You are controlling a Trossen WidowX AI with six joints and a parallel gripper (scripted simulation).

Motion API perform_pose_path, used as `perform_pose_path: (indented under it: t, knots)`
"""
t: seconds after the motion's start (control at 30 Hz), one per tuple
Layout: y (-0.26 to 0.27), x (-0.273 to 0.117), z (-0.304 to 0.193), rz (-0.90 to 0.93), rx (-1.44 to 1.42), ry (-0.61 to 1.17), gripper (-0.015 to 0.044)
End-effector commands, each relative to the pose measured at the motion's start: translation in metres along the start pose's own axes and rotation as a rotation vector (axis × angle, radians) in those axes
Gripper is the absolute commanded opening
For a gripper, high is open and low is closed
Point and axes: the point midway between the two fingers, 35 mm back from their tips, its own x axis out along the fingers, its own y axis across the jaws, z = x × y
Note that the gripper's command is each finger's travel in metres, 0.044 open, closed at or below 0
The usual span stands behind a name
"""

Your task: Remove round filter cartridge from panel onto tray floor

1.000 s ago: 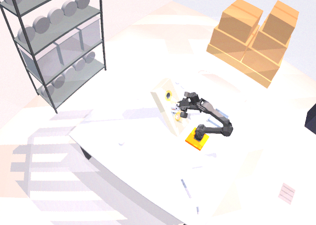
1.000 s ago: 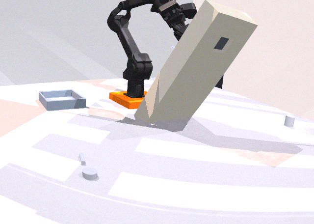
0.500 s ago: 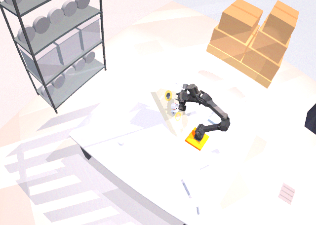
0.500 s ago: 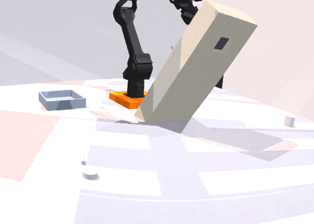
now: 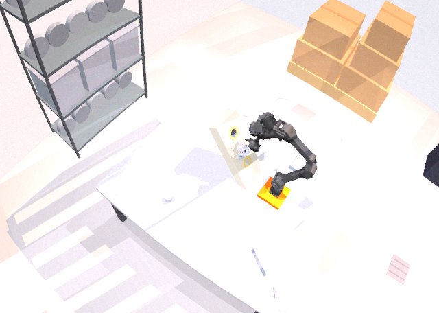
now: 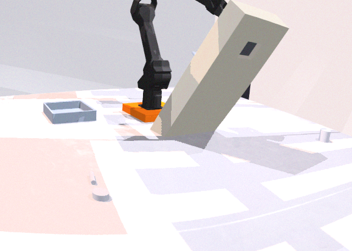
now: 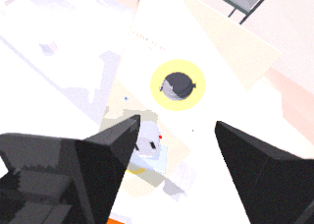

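Observation:
The filter cartridge [image 5: 243,148] [image 7: 147,136] is a pale round body with two dark slots and red marks on the face of the tilted beige panel [image 5: 222,145] [image 6: 213,86] [image 7: 134,57]. A light-blue square piece [image 7: 156,161] shows beside it. How far it sits in the panel cannot be told. My gripper [image 5: 248,143] [image 7: 177,122] is open in front of the panel, with nothing visibly held. In the wrist view its left fingertip overlaps the cartridge's left edge; contact is unclear. In the exterior view the panel hides the fingertips. The blue-grey tray [image 6: 74,118] stands with no cartridge visible inside.
A yellow ring [image 5: 234,127] [image 7: 157,77] surrounds a dark round opening in the panel, above the cartridge. Another yellow ring [image 7: 135,171] is below it. The orange arm base [image 5: 268,198] [image 6: 146,117] stands near the panel's foot. A small cylinder [image 5: 168,198] [image 6: 324,135] stands well to the right of the panel in the exterior view.

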Motion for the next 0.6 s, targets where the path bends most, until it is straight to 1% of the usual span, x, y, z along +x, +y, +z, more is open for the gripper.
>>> perform_pose_path:
  t: [0.0,0.07,0.33,0.57]
  knots:
    - [0.024,0.032,-0.054,0.053,0.352,0.255,0.0305]
    - [0.028,0.035,-0.063,0.053,0.404,0.292,0.0305]
    - [0.028,0.036,-0.063,0.053,0.404,0.292,0.0305]
    - [0.029,0.047,-0.065,0.053,0.404,0.291,0.0305]
